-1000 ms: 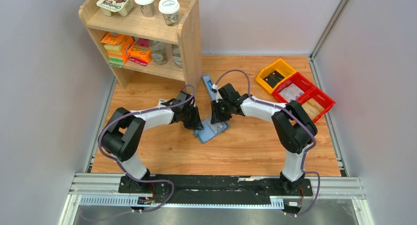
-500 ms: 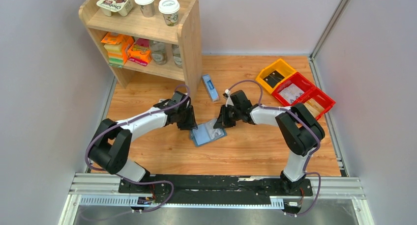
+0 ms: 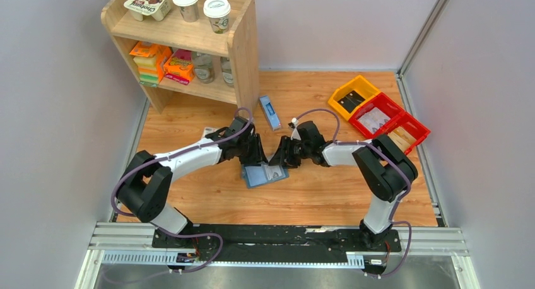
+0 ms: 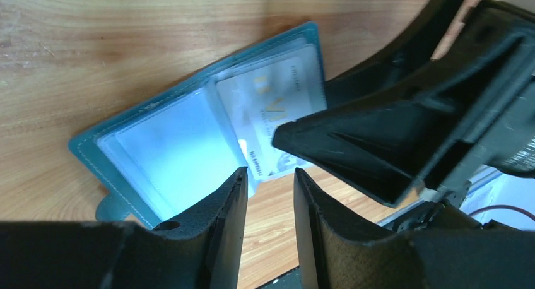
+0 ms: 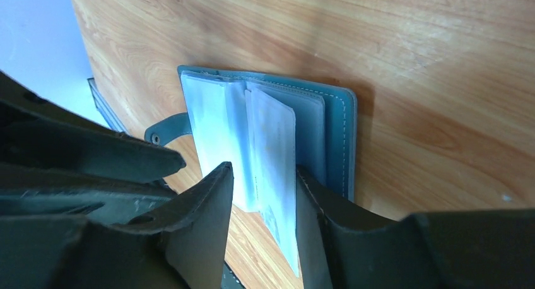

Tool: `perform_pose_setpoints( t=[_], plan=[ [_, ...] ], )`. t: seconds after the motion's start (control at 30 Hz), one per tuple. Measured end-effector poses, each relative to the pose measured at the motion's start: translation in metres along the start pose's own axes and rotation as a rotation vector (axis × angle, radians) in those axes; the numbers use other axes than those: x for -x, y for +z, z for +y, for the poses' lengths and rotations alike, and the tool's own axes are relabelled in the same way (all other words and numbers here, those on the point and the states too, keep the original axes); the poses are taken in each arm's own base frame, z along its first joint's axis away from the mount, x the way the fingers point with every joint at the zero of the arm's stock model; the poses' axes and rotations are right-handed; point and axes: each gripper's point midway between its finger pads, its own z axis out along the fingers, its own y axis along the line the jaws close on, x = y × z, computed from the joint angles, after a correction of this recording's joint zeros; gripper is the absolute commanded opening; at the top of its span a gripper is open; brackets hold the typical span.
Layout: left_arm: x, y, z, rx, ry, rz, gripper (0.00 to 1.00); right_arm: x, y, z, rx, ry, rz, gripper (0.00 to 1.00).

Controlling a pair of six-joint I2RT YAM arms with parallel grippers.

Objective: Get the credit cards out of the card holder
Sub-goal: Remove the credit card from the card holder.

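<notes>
Card holder [image 3: 265, 174] lies open on table [image 3: 328, 194], between both tools. We see card [image 4: 277, 106] in its sleeve; one already out. Left tool [image 4: 270, 194] released, empty, above holder's edge. Right tool [image 5: 262, 194] released, straddling sleeve leaf [image 5: 272, 150]. We judge some extraction remains.
</notes>
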Motion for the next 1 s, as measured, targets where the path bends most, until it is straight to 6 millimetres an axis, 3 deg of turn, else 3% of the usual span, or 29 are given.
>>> perform_pose_setpoints(
  t=[0.13,0.23,0.43,0.67,0.73,0.77,0.8,0.87,0.93,1.0],
  plan=[
    [-0.008,0.009,0.009,0.018,-0.036,0.021,0.38,0.0,-0.005,-0.005,-0.035,-0.025,-0.004,0.38],
    [-0.014,0.012,0.015,0.031,-0.058,0.034,0.37,-0.001,-0.007,-0.008,-0.058,-0.037,0.0,0.39],
    [-0.014,0.016,0.012,0.025,-0.088,0.028,0.36,-0.002,-0.016,-0.01,-0.1,-0.073,0.004,0.53],
    [-0.021,0.018,0.006,0.03,-0.083,0.022,0.36,0.002,-0.037,-0.02,-0.219,-0.133,-0.023,0.59],
    [-0.022,0.019,0.005,0.037,-0.085,0.017,0.36,0.004,-0.044,-0.023,-0.255,-0.15,-0.037,0.65],
    [-0.022,0.019,0.005,0.04,-0.088,0.014,0.37,0.005,-0.047,-0.024,-0.271,-0.157,-0.045,0.74],
    [-0.022,0.019,0.005,0.044,-0.091,0.009,0.37,0.007,-0.051,-0.026,-0.29,-0.167,-0.053,0.75],
    [-0.023,0.02,0.004,0.05,-0.096,0.004,0.37,0.012,-0.058,-0.029,-0.33,-0.183,-0.072,0.7],
    [-0.024,0.02,0.002,0.054,-0.099,-0.003,0.37,0.016,-0.064,-0.031,-0.363,-0.199,-0.094,0.59],
    [-0.023,0.02,-0.003,0.052,-0.095,-0.009,0.37,0.017,-0.067,-0.03,-0.367,-0.21,-0.102,0.4]
  ],
)
